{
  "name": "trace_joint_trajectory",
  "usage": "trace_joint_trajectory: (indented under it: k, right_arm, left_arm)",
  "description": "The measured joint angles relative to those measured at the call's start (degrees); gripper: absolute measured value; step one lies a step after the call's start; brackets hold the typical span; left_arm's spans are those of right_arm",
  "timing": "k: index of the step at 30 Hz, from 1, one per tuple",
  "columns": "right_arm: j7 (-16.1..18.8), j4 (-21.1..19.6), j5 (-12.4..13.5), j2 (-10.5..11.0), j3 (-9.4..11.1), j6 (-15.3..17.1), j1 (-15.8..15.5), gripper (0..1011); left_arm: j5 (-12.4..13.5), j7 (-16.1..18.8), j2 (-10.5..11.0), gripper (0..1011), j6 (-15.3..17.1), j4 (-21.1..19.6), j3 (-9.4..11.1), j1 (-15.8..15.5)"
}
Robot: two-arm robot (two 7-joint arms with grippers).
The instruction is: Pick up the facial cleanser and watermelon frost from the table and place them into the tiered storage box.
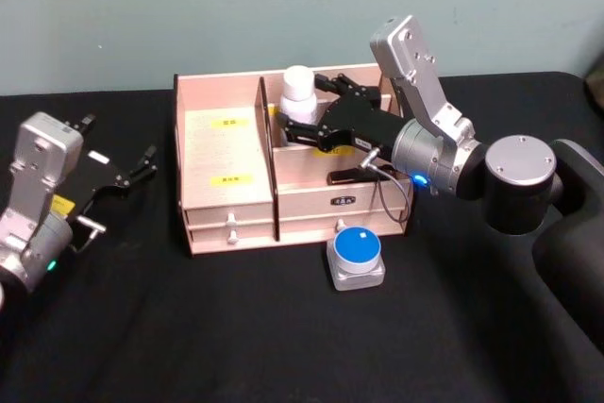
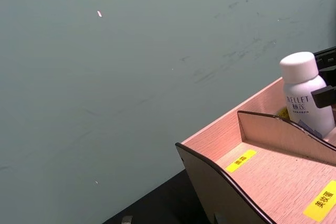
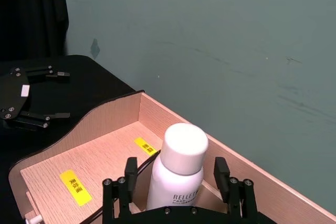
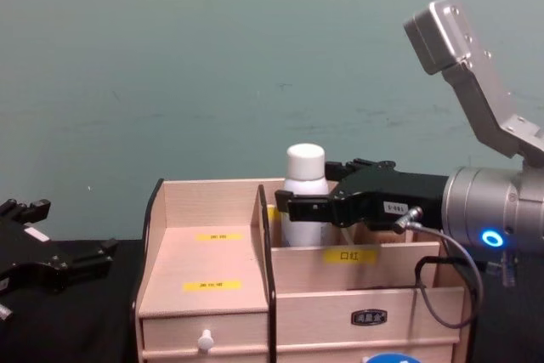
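The right arm stretches forward, its right gripper [image 1: 304, 109] level, jaws spread. Far to that gripper's left, the left gripper [image 1: 118, 143] sits parked, fingers apart.

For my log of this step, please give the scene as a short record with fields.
bottle: white plastic bottle with white cap, upright in rear right compartment
box: pale wooden tiered storage box on black table
right pincer: open, one finger either side of bottle
left pincer: open, parked at table's left
container: small square grey container with round blue lid, on table before box
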Motion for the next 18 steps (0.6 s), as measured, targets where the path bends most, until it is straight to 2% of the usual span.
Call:
trace_joint_trajectory:
  k: [4,8,14,18]
  right_arm:
    - [-0.01,-0.02,0.01,0.02,0.00,0.00,-0.02,1003]
    - [0.02,-0.30,0.02,0.16,0.02,0.13,-0.07,1003]
    - [0.02,-3.74,-0.87,1.85,-0.35,2.18,-0.81,1002]
    - [0.04,-7.92,-1.29,3.86,-0.32,3.81,-2.17,1003]
  left_arm:
    - [0.00,0.00,0.00,1010,0.00,0.00,0.00,0.00]
    - [0.00,0.00,0.00,1010,0.00,0.00,0.00,0.00]
    - [0.00,0.00,0.00,1009,0.00,0.00,0.00,0.00]
    - [0.00,0.00,0.00,1010,0.00,0.00,0.00,0.00]
